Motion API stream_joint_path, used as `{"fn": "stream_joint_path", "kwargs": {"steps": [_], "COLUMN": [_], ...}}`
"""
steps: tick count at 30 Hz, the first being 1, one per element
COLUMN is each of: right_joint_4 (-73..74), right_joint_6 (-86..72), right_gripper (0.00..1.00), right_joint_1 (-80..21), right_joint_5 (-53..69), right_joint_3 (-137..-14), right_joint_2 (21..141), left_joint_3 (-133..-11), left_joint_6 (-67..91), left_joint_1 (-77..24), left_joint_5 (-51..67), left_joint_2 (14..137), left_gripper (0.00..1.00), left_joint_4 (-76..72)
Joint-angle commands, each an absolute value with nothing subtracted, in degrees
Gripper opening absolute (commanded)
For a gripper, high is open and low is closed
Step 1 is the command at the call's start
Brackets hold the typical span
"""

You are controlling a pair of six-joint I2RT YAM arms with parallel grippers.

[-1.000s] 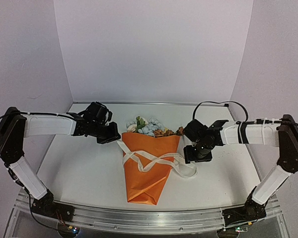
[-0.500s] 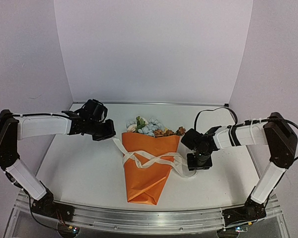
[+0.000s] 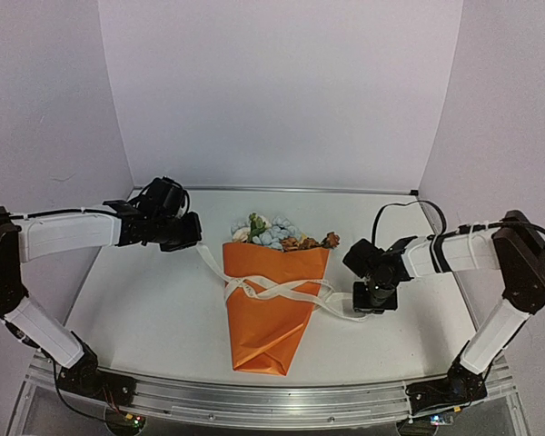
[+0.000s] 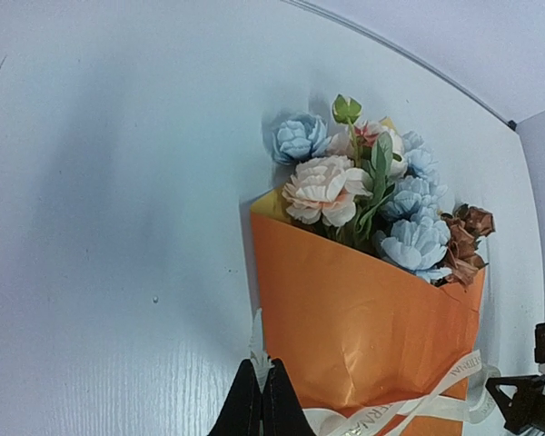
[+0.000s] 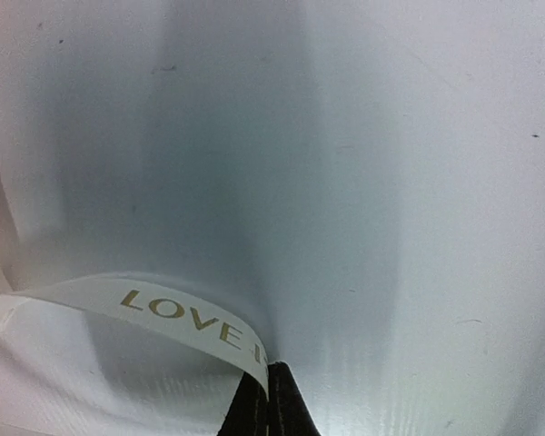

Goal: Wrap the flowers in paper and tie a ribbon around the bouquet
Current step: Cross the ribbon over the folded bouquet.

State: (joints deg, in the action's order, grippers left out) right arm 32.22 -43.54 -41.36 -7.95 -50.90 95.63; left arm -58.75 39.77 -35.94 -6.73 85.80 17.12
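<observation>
The bouquet lies flat at the middle of the bench, its point towards the near edge and the flowers spilling out at the far end. The ribbon crosses itself over the upper part of the orange paper, one tail running left and the other right.

The left end effector is pressed together on the left tail. The right end effector is pinched on the lettered right tail, low over the bench.

The ribbon looks limp, light and likely to slide on glossy paper, so it is best held at its tails. The thin paper would crease, and so light a bundle may skid unless both tails are pulled evenly.
</observation>
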Motion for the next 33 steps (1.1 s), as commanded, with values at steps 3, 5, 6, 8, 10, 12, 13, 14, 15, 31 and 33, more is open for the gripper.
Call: {"fn": "stream_joint_path", "kwargs": {"steps": [3,5,6,8,10,12,13,14,15,31,33], "right_joint_4": [37.6,38.7,39.0,39.6,40.1,40.6,40.7,40.8,40.9,40.9,40.9], "right_joint_6": [-44.1,-44.0,-43.8,-43.3,-43.0,-42.9,-42.9,-43.0,-43.1,-45.7,-46.2], "right_gripper": [0.0,0.0,0.0,0.0,0.0,0.0,0.0,0.0,0.0,0.0,0.0], "right_joint_1": [-39.4,-38.1,-37.3,-36.0,-35.3,-34.6,-34.3,-34.1,-33.8,-25.2,-24.1], "right_joint_5": [-18.2,-19.1,-18.8,-18.5,-18.6,-18.5,-18.3,-18.2,-18.2,-11.2,-10.6], "right_joint_3": [-50.8,-51.3,-51.7,-52.8,-54.0,-54.8,-55.0,-55.1,-55.1,-60.2,-60.8], "right_joint_2": [87.3,86.6,86.6,87.0,87.6,88.0,88.1,88.1,88.1,93.9,94.8], "left_joint_3": [-57.3,-56.6,-56.3,-55.2,-54.2,-53.0,-52.1,-51.0,-49.8,-38.3,-37.1], "left_joint_6": [39.7,40.5,40.9,42.2,43.9,46.8,47.9,48.8,49.9,50.1,50.1], "left_joint_1": [-35.6,-35.5,-35.4,-35.0,-34.5,-33.6,-32.9,-32.0,-31.1,-17.0,-14.1], "left_joint_5": [-18.0,-22.3,-23.8,-27.5,-30.4,-32.6,-32.6,-32.4,-31.8,-17.8,-15.5], "left_joint_2": [80.4,79.2,78.4,76.9,75.7,74.6,74.0,73.4,72.7,70.9,71.1], "left_gripper": [0.0,0.0,0.0,0.0,0.0,0.0,0.0,0.0,0.0,0.0,0.0], "left_joint_4": [19.2,20.5,21.1,22.3,24.0,26.2,26.8,27.1,27.2,18.2,17.0]}}
